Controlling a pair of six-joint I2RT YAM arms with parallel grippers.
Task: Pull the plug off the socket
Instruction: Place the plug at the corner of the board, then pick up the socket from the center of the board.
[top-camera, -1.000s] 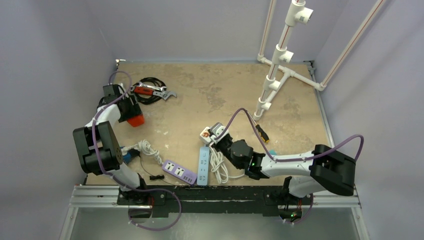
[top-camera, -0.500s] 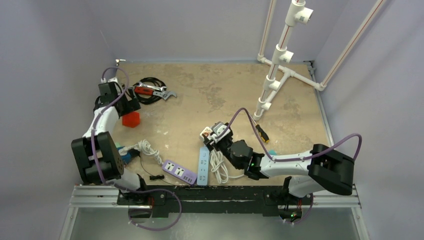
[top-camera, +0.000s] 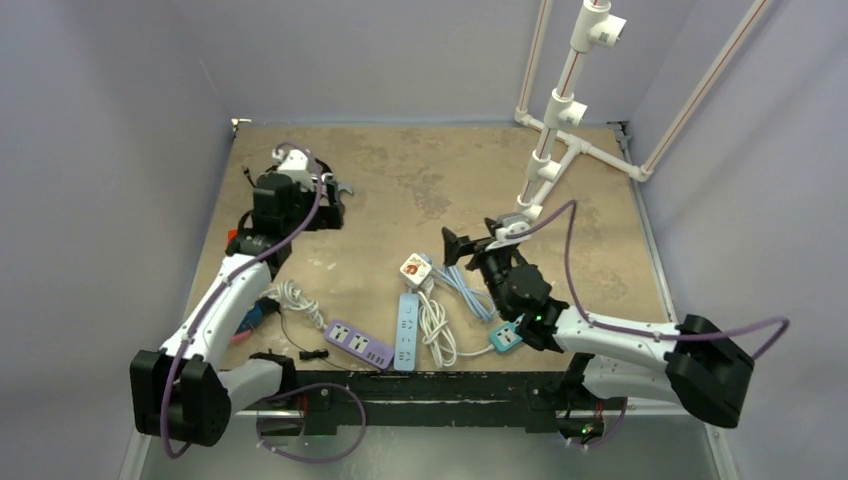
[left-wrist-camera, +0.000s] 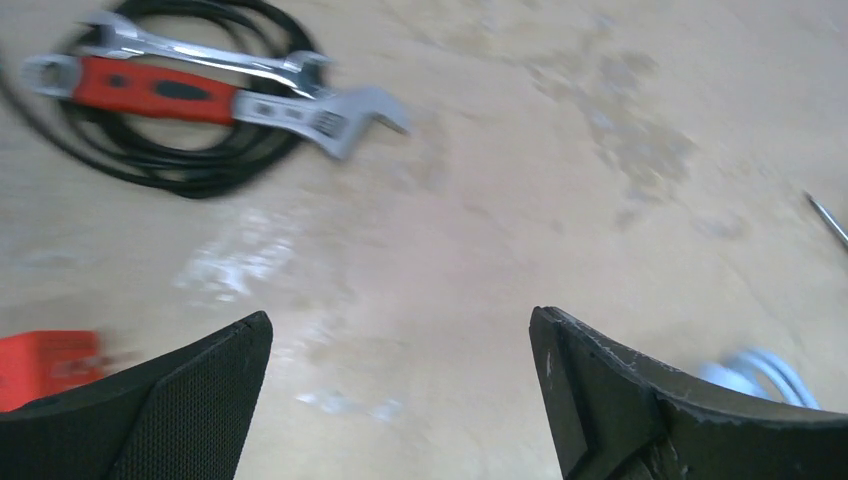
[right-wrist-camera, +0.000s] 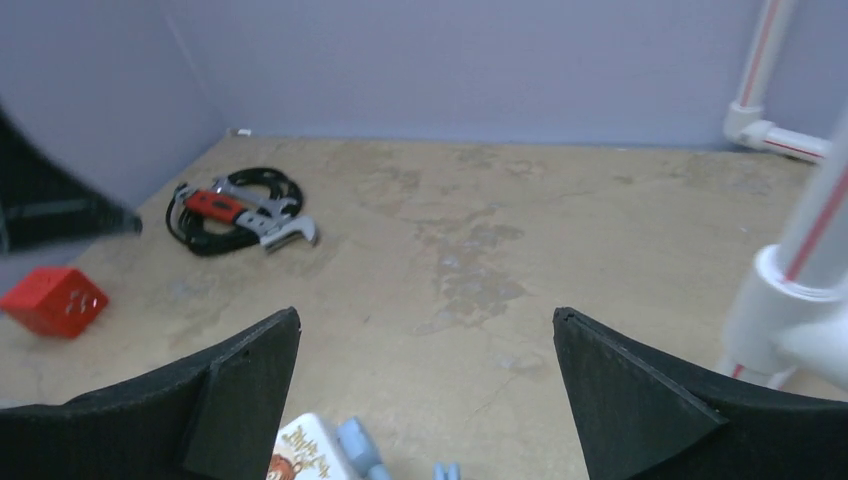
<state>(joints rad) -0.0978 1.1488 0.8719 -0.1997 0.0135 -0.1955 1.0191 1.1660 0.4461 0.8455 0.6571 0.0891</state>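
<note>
Mid-table, the socket (top-camera: 415, 267) is lying just by the right gripper (right-wrist-camera: 425, 320), whose jaws are standing apart, empty. A blue plug (right-wrist-camera: 358, 445) is sitting against it; the left gripper (left-wrist-camera: 400, 330) is hovering agape near the wrench (left-wrist-camera: 210, 88)
</note>
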